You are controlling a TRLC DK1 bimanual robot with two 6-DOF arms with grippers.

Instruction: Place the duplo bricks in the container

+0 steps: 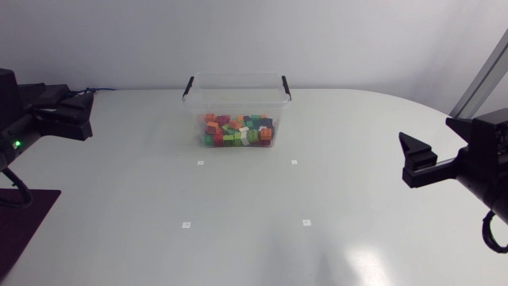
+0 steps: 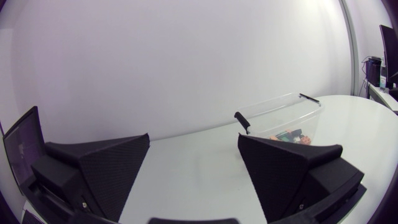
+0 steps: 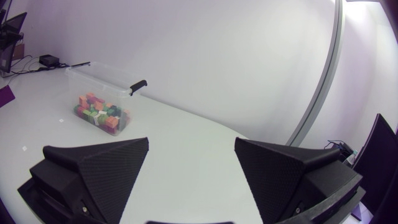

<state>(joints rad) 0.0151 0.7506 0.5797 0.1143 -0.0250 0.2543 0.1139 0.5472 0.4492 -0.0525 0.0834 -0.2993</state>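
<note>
The counter (image 1: 254,254) is white and smooth, and its far right edge is rounded. Four small white square marks lie on it and form a rectangle: far left mark (image 1: 200,163), far right mark (image 1: 294,162), near left mark (image 1: 186,225), near right mark (image 1: 306,222). A thin black cable (image 3: 71,64) lies near its far edge.

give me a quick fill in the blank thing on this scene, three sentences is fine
1. The duplo bricks all lie ____ the clear container.
2. The two handles on the container's rim are ____ in colour.
3. The left end effector and the right end effector are both ____, with nothing between their fingers.

Missing words: inside; black; open
</note>
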